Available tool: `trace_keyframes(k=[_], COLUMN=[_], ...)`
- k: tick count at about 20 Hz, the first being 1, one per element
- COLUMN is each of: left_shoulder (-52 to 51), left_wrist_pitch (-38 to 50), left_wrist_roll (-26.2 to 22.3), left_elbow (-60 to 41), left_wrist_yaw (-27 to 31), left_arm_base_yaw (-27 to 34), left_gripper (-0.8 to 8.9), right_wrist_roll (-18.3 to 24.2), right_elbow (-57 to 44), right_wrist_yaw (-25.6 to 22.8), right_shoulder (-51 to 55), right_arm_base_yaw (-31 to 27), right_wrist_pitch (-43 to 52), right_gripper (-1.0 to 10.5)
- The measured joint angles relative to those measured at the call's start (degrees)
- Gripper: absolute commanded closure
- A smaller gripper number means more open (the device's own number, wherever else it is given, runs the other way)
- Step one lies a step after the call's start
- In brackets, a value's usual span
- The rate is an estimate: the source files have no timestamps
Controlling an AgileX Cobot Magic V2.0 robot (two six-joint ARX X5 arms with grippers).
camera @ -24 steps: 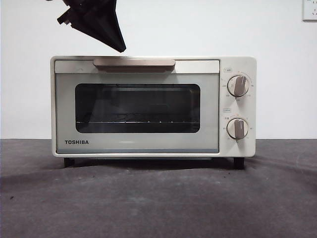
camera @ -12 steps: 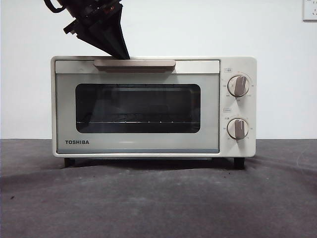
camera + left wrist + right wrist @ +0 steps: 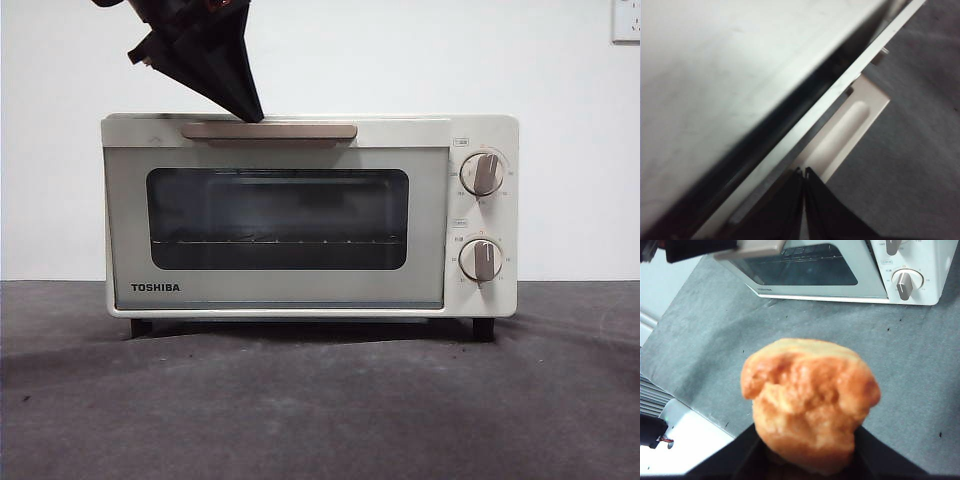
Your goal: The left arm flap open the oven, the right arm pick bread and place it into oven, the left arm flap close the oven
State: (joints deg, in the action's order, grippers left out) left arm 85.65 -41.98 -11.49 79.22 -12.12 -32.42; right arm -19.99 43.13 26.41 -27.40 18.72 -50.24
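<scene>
Since the earlier front frames the door of the oven (image 3: pixel 310 215) has begun to tip outward at its top, its handle (image 3: pixel 269 131) sitting a little wider and nearer, and the left tool (image 3: pixel 245 108) has come down from the upper left of the frame so its tip meets the handle's top edge.

Much is cut off. The left arm leaves the front view at the top edge, so only its dark wedge shows. In the left wrist view the two black jaws lie pressed together with nothing between them, their tips at the beige bar; the oven's top is a pale blur there, and a dark gap runs along the door's upper edge. The oven's inside is dim behind the glass, only the wire rack readable.

TOSHIBA is printed at the door's lower left. Markings around the two dials (image 3: pixel 481 173) are too small to read.

The right tool (image 3: pixel 805 460) clamps the bread (image 3: pixel 809 402), held above the grey tabletop (image 3: pixel 920 375) in front of the oven; its jaws are mostly hidden beneath the bun.
</scene>
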Motion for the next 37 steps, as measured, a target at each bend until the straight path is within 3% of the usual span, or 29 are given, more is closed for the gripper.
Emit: trace_keyframes(k=[22,37], left_shoulder=[-0.3,-12.9], left_wrist_pitch=[-6.5,6.4], left_wrist_roll=[2.5,9.6], left_elbow=[-1.4,-23.0], left_wrist_yaw=[1.3,2.4], left_arm_base_yaw=[-5.0,-7.5], left_gripper=[8.03,8.03], right_wrist_roll=[0.0,0.0], right_elbow=[0.0,0.0], right_wrist_yaw=[0.3,0.3], right_shoulder=[0.0,0.0], right_arm_base_yaw=[0.0,0.0], right_wrist_pitch=[0.0,0.1], right_gripper=[7.9,7.9])
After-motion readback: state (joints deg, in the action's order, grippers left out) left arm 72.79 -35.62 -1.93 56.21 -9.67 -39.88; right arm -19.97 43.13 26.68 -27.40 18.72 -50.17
